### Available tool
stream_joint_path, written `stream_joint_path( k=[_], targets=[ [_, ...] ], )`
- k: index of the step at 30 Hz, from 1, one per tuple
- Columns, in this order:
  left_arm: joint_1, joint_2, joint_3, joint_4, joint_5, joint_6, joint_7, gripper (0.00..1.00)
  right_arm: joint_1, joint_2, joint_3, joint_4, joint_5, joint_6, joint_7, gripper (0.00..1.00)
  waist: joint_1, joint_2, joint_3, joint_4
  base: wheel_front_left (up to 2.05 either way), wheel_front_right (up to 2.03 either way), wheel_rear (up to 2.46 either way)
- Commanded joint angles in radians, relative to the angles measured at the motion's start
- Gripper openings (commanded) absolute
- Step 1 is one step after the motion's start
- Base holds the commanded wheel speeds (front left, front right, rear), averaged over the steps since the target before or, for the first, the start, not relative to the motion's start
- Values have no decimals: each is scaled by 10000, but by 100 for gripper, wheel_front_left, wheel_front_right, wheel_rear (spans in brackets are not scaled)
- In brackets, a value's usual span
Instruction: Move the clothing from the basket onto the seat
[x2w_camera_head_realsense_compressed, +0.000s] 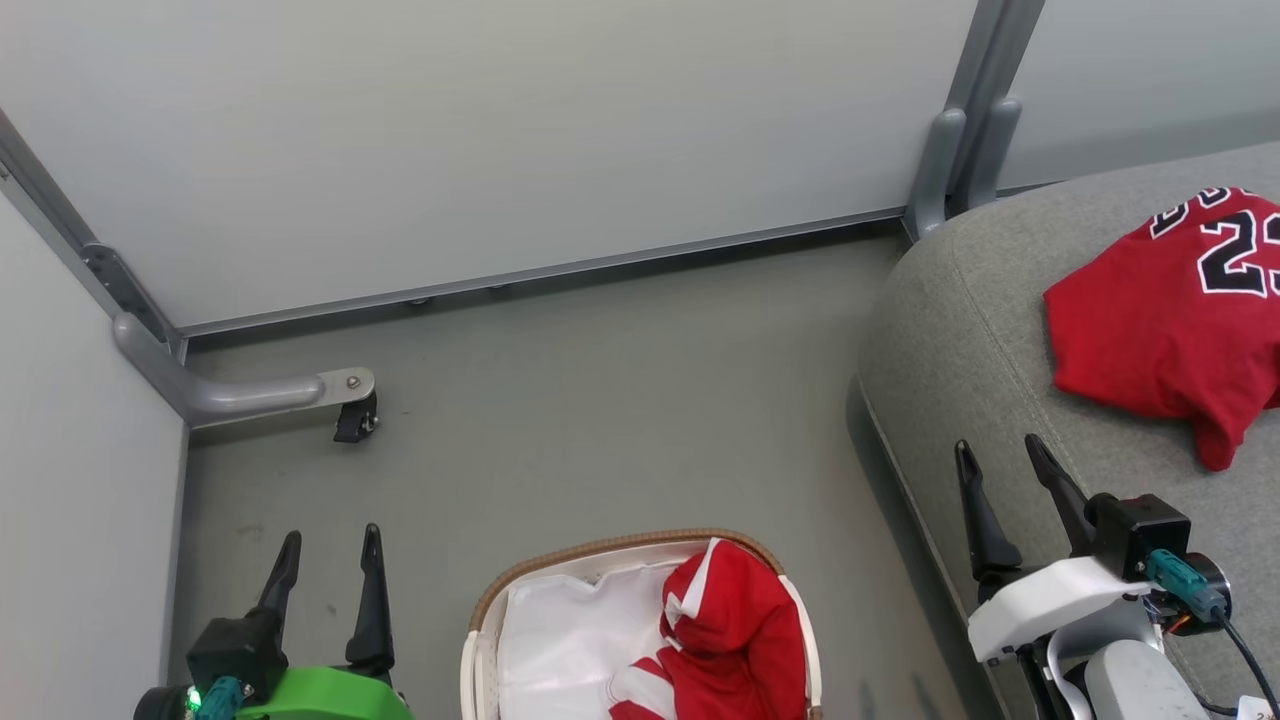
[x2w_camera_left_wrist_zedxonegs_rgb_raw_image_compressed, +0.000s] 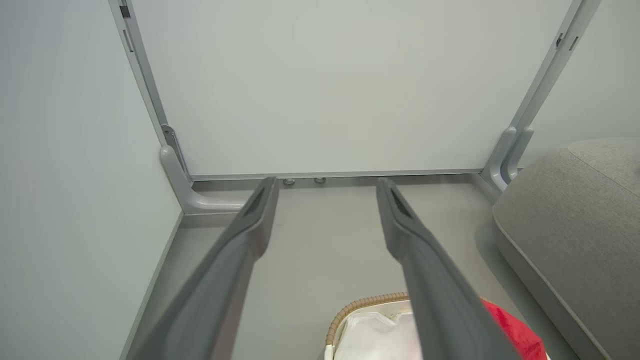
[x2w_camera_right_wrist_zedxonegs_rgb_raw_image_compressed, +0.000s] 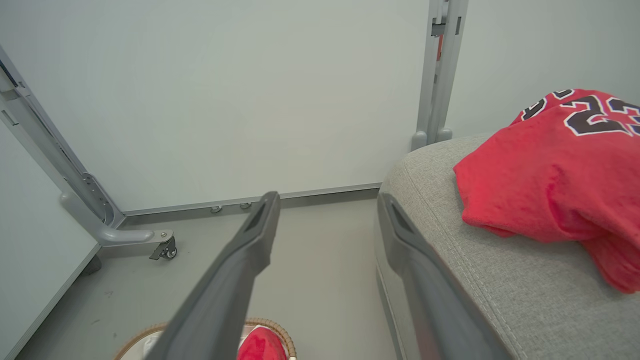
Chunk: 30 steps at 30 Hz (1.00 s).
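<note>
Our left hand (x2w_camera_head_realsense_compressed: 332, 532) hangs over the grey floor (x2w_camera_head_realsense_compressed: 600, 400) to the left of the basket (x2w_camera_head_realsense_compressed: 560, 557), its two dark fingers spread apart with nothing between them. Our right hand (x2w_camera_head_realsense_compressed: 996, 442) is likewise spread and empty, poised at the front edge of the seat (x2w_camera_head_realsense_compressed: 960, 330). In the right wrist view one finger lies over the floor and the other over the cushion's rounded corner. One red jersey (x2w_camera_head_realsense_compressed: 1160, 310) lies crumpled on the seat, to the right of that hand (its black-and-white "23" faces up, partly cut off by the picture's edge). We see the second red garment (x2w_camera_head_realsense_compressed: 735, 630) bunched inside the basket against its right wall, white trim showing, beside the white liner (x2w_camera_head_realsense_compressed: 560, 640). The basket stands on the floor between our two hands, near the seat but apart from it. Behind, pale wall panels (x2w_camera_head_realsense_compressed: 500, 130) meet at grey posts, and a small black caster (x2w_camera_head_realsense_compressed: 356, 420) sits near the left corner.
</note>
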Motion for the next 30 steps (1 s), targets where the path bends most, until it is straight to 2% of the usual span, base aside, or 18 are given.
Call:
stream_joint_path(
  k=[1, 8, 20, 30],
  targets=[
    [102, 0, -52, -24, -43, -26, 7, 100, -1, -13, 21, 23, 3, -14, -48, 100, 0, 0, 56, -55, 0, 0, 0],
    [-499, 22, -883, 64, -100, -25, 7, 100, -464, -12, -24, -207, 25, -12, -48, 100, 0, 0, 645, -330, 0, 0, 0],
    [-2333, 25, -2319, 591, -271, -25, 7, 100, -1873, -6, 489, -1151, 482, -12, -48, 100, 0, 0, 2934, -1627, 0, 0, 0],
    [-3961, 698, -3611, 2053, -1025, -25, 8, 100, -2728, 1, 970, -1946, 1233, -12, -48, 100, 0, 0, 4692, -2839, 0, 0, 0]
  ],
)
